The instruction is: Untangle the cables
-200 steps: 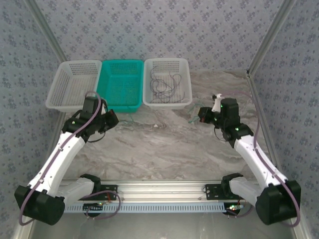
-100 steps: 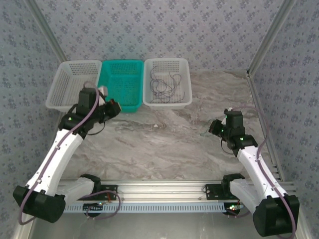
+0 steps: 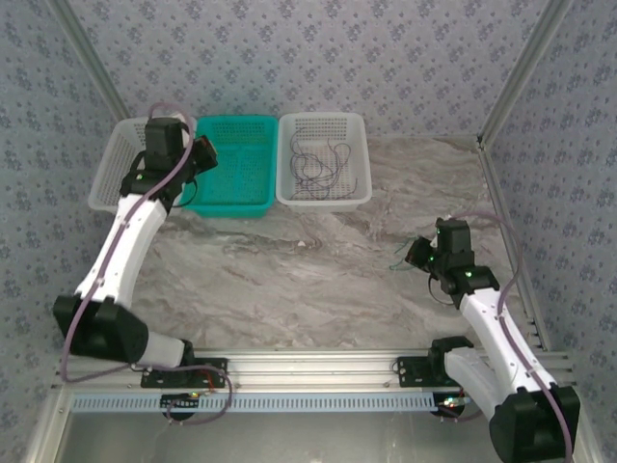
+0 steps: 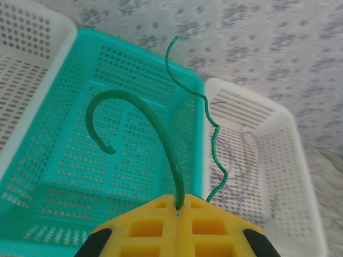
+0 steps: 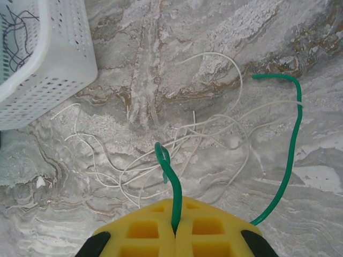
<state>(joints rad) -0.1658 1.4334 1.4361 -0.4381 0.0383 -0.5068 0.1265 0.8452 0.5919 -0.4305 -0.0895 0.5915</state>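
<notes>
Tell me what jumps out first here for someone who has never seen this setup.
The left end effector is shut on a curled green cable, holding it above the teal basket at the far side. The right end effector grips a second green cable over a loose tangle of white cables on the marble table. The white basket beside the teal one holds dark cables.
</notes>
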